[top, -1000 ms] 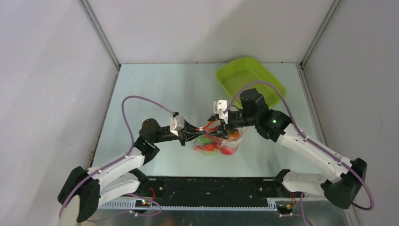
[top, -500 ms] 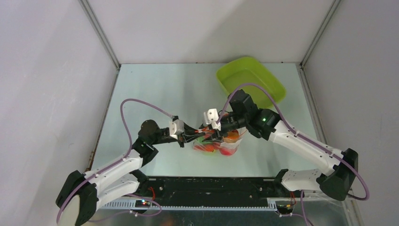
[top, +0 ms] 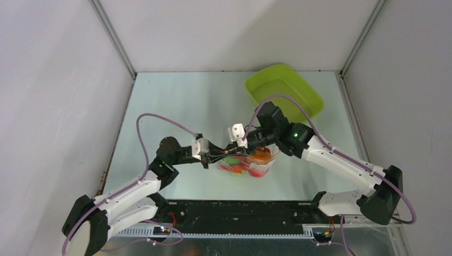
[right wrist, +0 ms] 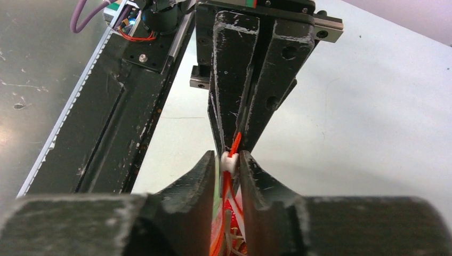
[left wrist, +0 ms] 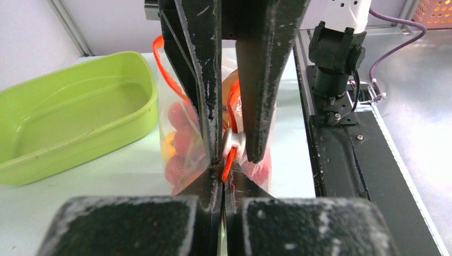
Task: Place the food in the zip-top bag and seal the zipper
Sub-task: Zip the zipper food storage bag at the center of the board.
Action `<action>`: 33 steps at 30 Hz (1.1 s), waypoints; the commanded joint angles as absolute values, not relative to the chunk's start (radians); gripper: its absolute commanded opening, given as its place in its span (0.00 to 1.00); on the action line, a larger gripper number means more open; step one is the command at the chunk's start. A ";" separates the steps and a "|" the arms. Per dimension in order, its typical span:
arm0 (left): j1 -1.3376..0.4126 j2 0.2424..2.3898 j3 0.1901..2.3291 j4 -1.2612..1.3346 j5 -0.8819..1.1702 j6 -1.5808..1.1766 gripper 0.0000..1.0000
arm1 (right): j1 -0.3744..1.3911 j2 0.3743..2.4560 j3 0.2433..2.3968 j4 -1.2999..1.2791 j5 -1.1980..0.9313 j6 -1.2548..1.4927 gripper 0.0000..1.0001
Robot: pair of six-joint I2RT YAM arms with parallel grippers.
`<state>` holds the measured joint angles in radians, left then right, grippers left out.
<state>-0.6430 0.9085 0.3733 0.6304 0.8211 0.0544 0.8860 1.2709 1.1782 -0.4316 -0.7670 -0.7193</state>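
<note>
The clear zip-top bag [top: 265, 160] stands on the table holding the food [top: 250, 163], red, orange and green pieces. Its zipper [left wrist: 161, 64] is an orange-red strip along the mouth. My left gripper [top: 217, 156] is shut on the strip's near end [left wrist: 228, 166]. My right gripper [right wrist: 228, 160] faces it from the other side, and its fingers [left wrist: 256, 96] pinch the white slider [right wrist: 229, 162]. Red grapes [left wrist: 178, 143] show through the plastic in the left wrist view. The two grippers nearly touch tip to tip.
A lime-green tray [top: 288, 92] sits at the back right, also seen in the left wrist view [left wrist: 64, 154]. The black base rail [top: 240, 213] runs along the near edge, in front of the bag.
My right gripper has moved left along the bag's mouth toward the left gripper, and its jaws have narrowed onto the slider. The left gripper has kept its hold.
</note>
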 commanded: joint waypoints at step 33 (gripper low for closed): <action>-0.646 0.829 0.306 0.772 0.754 0.060 0.00 | 0.841 1.217 1.224 -0.583 -0.542 -0.752 0.04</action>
